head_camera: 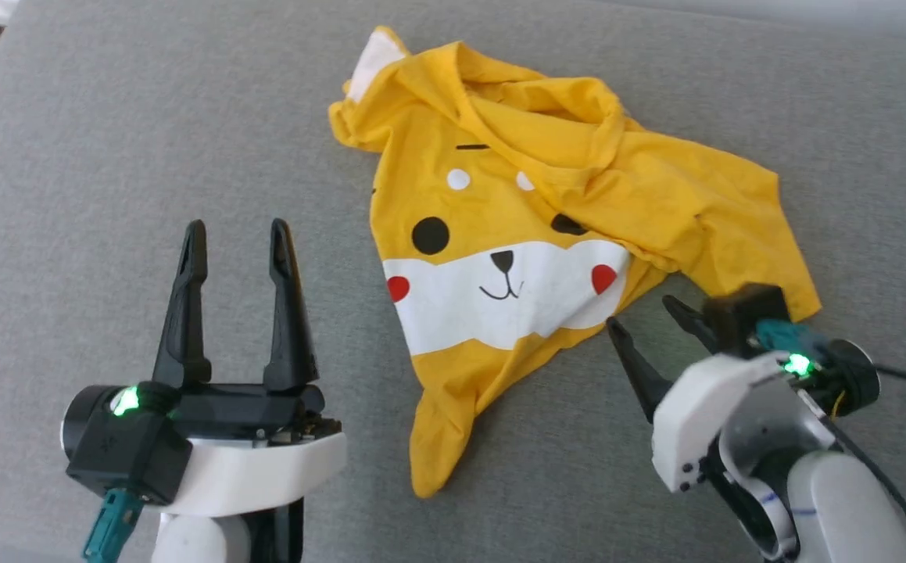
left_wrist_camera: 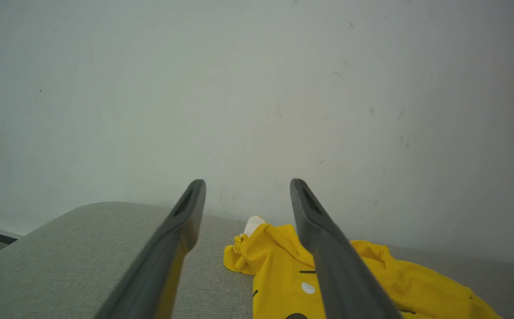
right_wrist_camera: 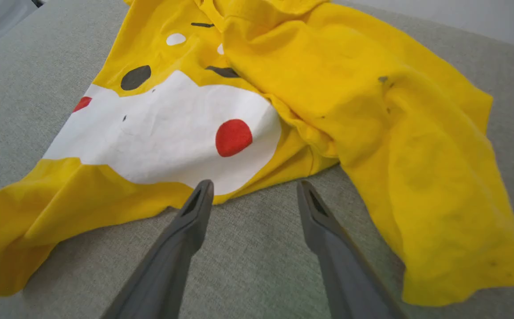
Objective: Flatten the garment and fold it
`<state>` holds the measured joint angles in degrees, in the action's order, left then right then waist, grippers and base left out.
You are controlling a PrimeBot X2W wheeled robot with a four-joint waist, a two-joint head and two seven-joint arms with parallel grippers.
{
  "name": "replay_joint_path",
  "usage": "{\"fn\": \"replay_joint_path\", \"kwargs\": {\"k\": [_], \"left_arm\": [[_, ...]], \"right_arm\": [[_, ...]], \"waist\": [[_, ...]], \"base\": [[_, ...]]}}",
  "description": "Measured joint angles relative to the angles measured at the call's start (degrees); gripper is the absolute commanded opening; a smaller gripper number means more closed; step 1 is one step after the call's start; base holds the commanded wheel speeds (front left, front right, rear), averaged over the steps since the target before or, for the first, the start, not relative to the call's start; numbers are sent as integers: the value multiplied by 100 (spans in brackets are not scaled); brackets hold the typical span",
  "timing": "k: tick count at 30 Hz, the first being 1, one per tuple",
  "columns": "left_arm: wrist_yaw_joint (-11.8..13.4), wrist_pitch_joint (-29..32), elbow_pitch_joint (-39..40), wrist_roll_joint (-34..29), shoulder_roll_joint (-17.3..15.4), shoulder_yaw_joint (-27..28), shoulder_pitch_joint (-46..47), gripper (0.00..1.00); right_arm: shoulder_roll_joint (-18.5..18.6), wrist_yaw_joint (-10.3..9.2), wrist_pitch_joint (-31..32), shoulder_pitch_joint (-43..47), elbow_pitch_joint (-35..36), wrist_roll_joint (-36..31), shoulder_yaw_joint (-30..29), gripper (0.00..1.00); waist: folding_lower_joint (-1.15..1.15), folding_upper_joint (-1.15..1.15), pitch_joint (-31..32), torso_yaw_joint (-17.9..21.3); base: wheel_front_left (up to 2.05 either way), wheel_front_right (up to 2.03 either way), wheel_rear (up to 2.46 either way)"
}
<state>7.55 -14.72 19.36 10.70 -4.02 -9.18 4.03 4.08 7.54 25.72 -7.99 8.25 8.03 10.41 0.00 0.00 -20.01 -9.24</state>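
The garment [head_camera: 546, 227], a bright yellow T-shirt with a cartoon face, white muzzle, red cheeks and black eyes, lies crumpled on the grey surface [head_camera: 109, 156]. Its upper right part is folded over itself. My left gripper [head_camera: 240, 228] stands open to the left of the shirt, apart from it; in the left wrist view the garment [left_wrist_camera: 279, 270] lies low between and past my left gripper [left_wrist_camera: 248, 184]. My right gripper [head_camera: 642, 311] is open at the shirt's lower right edge, fingertips just short of the cloth. In the right wrist view my right gripper [right_wrist_camera: 254, 186] points at the garment [right_wrist_camera: 372, 102].
The grey fabric surface [right_wrist_camera: 257, 261] spreads around the shirt, with wide room at the left and front. A pale wall [left_wrist_camera: 257, 88] rises behind it. Dark cables [head_camera: 902, 375] trail from my right wrist at the right edge.
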Motion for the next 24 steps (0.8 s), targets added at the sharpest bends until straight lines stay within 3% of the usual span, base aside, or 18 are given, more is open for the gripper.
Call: {"fn": "replay_joint_path", "kwargs": {"k": [9, 11, 18, 24], "left_arm": [[-43, 0, -75, -10, 67, -68, 5, 100], [-43, 0, -92, -10, 73, -85, 7, 100], [-43, -1, -175, -2, 80, -87, 7, 100], [-52, -1, -269, 19, 83, -105, -4, 100]], "right_arm": [[86, 0, 547, -812, -1057, -494, 69, 100], [66, 0, 581, -991, -1246, -528, 54, 0], [-8, 8, 438, -1173, -1344, -304, -148, 0], [488, 7, 936, -966, -259, 477, -687, 0]], "waist": [[0, 0, -163, -420], [0, 0, -189, -490], [1, 0, -199, -443], [1, 0, -38, -143]], "base": [[0, 0, 0], [0, 0, 0], [0, 0, 0], [0, 0, 0]]}}
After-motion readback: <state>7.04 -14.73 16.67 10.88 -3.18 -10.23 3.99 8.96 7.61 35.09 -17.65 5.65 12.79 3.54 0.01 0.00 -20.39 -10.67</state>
